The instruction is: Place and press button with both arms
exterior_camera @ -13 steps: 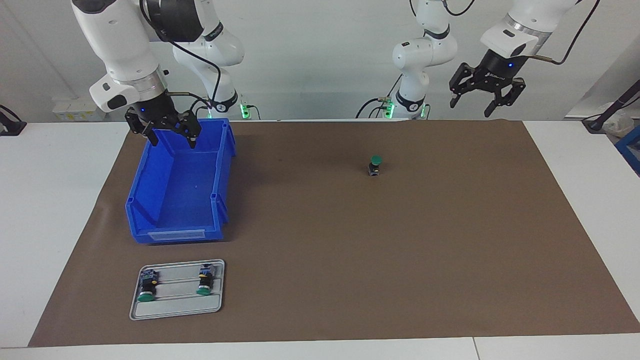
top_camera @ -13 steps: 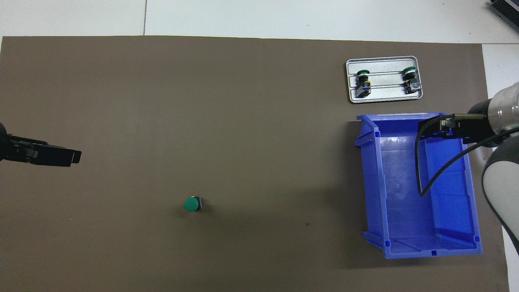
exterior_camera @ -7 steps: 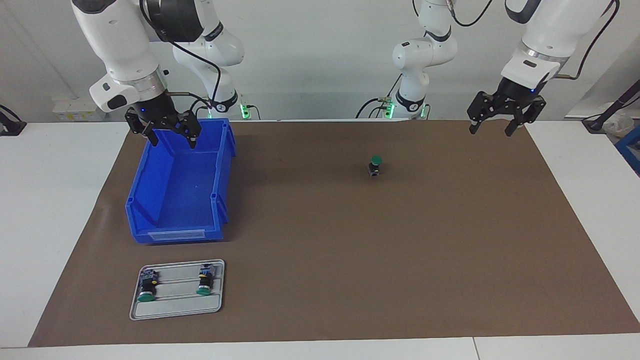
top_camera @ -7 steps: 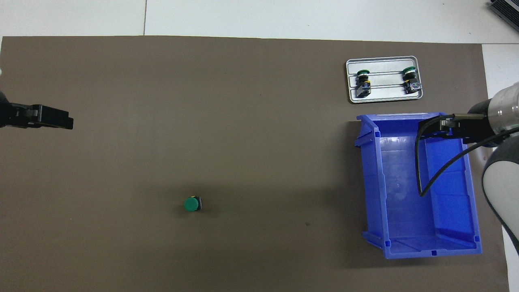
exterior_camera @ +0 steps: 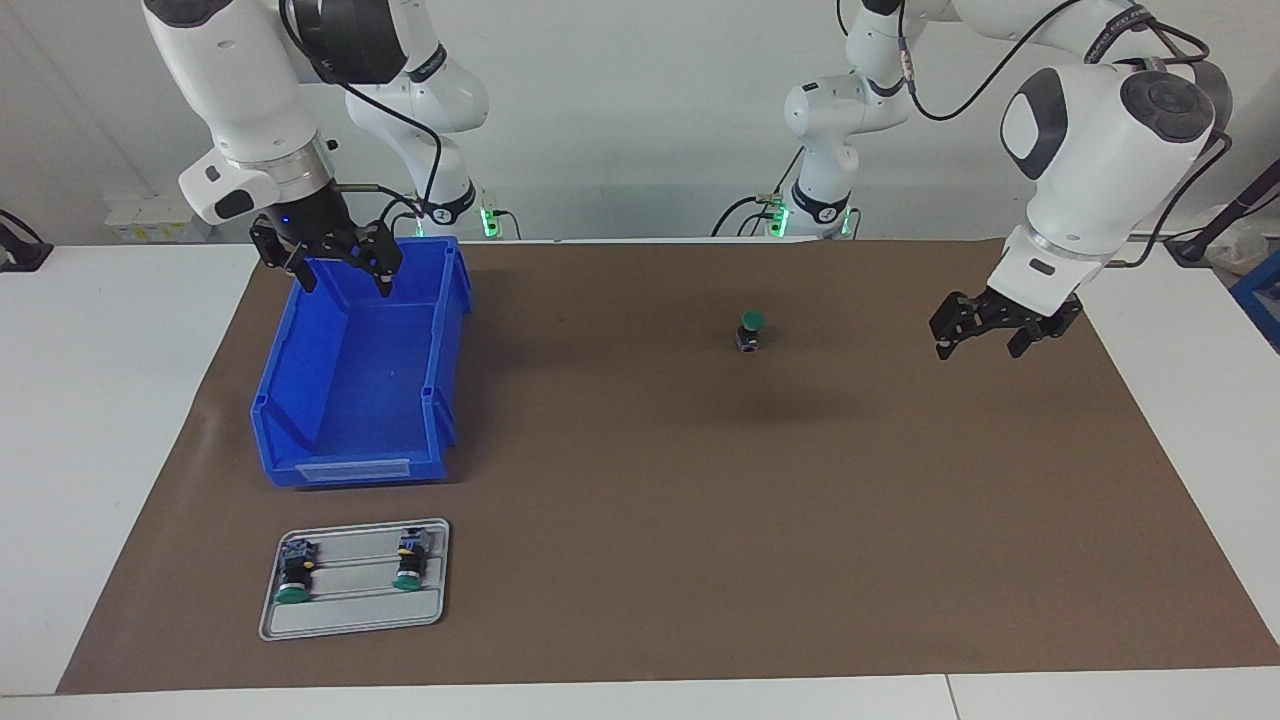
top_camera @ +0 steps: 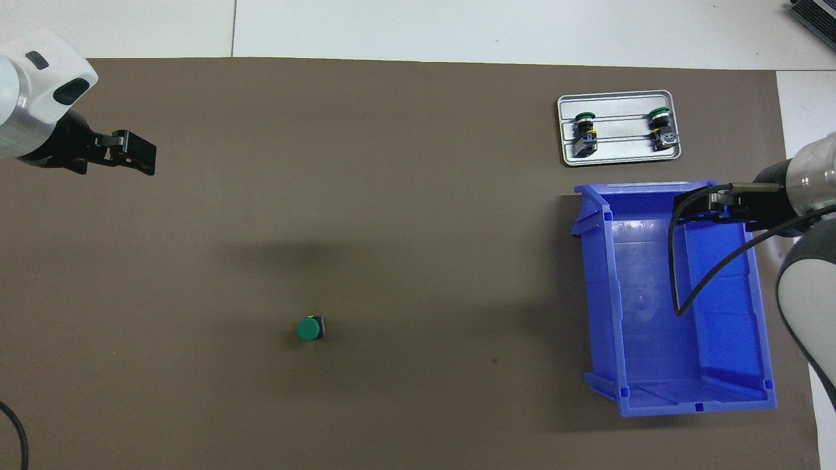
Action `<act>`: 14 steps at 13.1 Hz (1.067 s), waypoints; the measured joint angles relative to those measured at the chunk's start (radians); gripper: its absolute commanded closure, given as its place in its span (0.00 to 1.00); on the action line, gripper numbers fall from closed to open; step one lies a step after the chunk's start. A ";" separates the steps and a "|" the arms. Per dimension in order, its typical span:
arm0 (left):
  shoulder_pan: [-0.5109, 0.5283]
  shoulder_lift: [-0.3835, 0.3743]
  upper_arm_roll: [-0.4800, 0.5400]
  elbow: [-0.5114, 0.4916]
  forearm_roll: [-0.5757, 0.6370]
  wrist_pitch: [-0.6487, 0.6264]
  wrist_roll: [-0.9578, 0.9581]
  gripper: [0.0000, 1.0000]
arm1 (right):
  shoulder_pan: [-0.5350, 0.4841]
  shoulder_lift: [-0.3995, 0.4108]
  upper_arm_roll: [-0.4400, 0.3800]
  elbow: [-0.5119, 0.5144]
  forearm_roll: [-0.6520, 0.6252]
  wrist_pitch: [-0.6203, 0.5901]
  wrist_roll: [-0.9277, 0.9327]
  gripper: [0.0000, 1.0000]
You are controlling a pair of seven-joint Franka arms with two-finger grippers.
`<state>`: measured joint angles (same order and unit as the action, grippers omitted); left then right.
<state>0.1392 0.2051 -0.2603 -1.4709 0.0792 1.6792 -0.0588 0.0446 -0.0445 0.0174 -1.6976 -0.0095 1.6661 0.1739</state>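
A green-capped button stands upright on the brown mat, cap up, with nothing touching it. My left gripper hangs open and empty over the mat toward the left arm's end of the table, well apart from the button. My right gripper is open and empty over the blue bin, above the bin's end nearer the tray. Two more green-capped buttons lie on a grey tray.
The blue bin holds nothing that I can see. The grey tray lies on the mat just farther from the robots than the bin. The brown mat covers most of the white table.
The left arm has swung out and down, carrying its open gripper a little lower over the mat, farther from the robots. The right arm, button and bin have not moved.
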 measured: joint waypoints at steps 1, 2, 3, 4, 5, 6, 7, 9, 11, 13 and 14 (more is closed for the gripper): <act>0.000 -0.001 0.002 0.000 0.001 -0.001 -0.002 0.00 | 0.000 0.000 0.000 0.000 0.000 0.000 0.000 0.00; -0.001 -0.003 0.002 0.000 0.002 -0.002 -0.006 0.00 | 0.000 0.000 0.000 0.000 0.000 0.000 0.000 0.00; -0.008 -0.005 0.007 0.000 0.002 -0.003 -0.011 0.00 | 0.000 0.000 0.000 0.000 0.000 0.000 0.000 0.00; -0.031 -0.011 0.034 0.000 0.002 -0.004 -0.016 0.00 | 0.000 0.000 0.000 0.000 0.000 0.000 0.000 0.00; -0.075 -0.021 0.087 0.000 0.002 -0.004 -0.019 0.00 | 0.000 0.000 0.000 0.000 0.000 0.000 0.000 0.00; -0.128 -0.034 0.151 0.000 0.002 -0.004 -0.019 0.00 | 0.000 0.000 0.000 0.000 0.000 0.000 0.000 0.00; -0.177 -0.049 0.210 -0.001 0.001 -0.006 -0.019 0.00 | 0.000 0.000 0.000 0.000 0.000 0.000 0.000 0.00; -0.213 -0.088 0.262 -0.020 -0.016 -0.010 -0.019 0.00 | 0.000 0.000 0.000 0.000 0.000 0.000 0.000 0.00; -0.213 -0.140 0.272 -0.073 -0.033 -0.014 -0.019 0.00 | 0.000 0.000 0.000 0.000 0.000 0.000 0.000 0.00; -0.217 -0.170 0.270 -0.112 -0.039 -0.014 -0.019 0.15 | 0.000 0.000 0.000 0.000 0.000 0.000 0.000 0.00; -0.225 -0.175 0.269 -0.125 -0.042 -0.013 -0.019 0.37 | 0.000 0.000 0.000 0.000 0.000 0.000 0.000 0.00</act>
<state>-0.0857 0.0300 0.0083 -1.5961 0.0375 1.6658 -0.0778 0.0446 -0.0445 0.0174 -1.6976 -0.0095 1.6661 0.1739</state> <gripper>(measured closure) 0.004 0.000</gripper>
